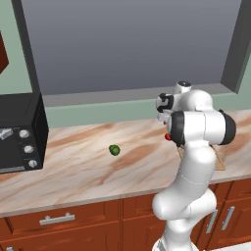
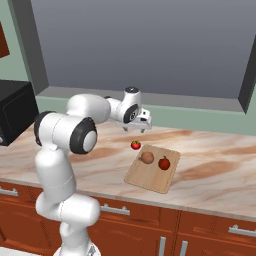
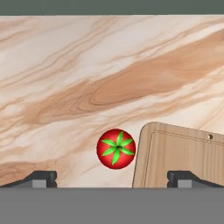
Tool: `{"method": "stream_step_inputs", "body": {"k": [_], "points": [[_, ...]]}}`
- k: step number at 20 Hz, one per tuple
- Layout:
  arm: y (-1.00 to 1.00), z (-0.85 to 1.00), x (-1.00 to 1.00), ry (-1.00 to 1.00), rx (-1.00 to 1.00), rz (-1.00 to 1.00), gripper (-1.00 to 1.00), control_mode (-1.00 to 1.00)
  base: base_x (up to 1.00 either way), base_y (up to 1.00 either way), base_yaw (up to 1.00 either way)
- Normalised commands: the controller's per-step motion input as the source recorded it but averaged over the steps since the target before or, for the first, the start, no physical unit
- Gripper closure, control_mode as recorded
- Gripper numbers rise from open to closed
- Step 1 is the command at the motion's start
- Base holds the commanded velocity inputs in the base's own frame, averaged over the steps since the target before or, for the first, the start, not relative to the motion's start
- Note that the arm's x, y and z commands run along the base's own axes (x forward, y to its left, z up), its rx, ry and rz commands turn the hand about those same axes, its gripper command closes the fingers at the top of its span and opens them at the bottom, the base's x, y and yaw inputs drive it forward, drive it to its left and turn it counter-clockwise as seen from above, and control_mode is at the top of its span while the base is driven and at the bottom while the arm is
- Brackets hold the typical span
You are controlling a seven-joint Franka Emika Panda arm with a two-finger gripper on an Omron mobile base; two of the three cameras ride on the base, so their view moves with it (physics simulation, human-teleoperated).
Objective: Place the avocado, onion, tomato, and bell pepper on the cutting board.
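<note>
Our pincer (image 2: 138, 128) hangs above the table (image 2: 210, 175) with its jaws spread wide, nothing between them. In the hand view the tomato (image 3: 116, 148) sits on the table almost straight below the pincer, between the two fingertips (image 3: 41, 178) in line of sight, not touched. The cutting board (image 3: 183, 157) lies just beside the tomato, its rounded corner close to the fruit but apart from it. On the board, further from the pincer, we see the onion (image 2: 147, 157) and the bell pepper (image 2: 164, 163) side by side. The avocado (image 1: 114, 149) rests alone on the table, well apart from the pincer, on the side away from the board.
</note>
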Motion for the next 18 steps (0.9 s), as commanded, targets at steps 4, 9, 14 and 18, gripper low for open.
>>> {"method": "stream_step_inputs", "body": {"k": [4, 9, 14, 18], "points": [[-0.09, -0.19, 0.17, 0.06, 0.0, 0.0, -1.0, -1.0, 0.0, 0.0, 0.0], [-0.02, -0.18, 0.09, 0.06, 0.0, 0.0, -1.0, -1.0, 0.0, 0.0, 0.0], [0.0, -0.17, 0.0, 0.03, 0.0, 0.0, -1.0, -1.0, 0.0, 0.0, 0.0], [0.0, -0.15, 0.0, 0.0, 0.0, 0.0, -1.0, -1.0, 0.0, 0.0, 0.0]]}}
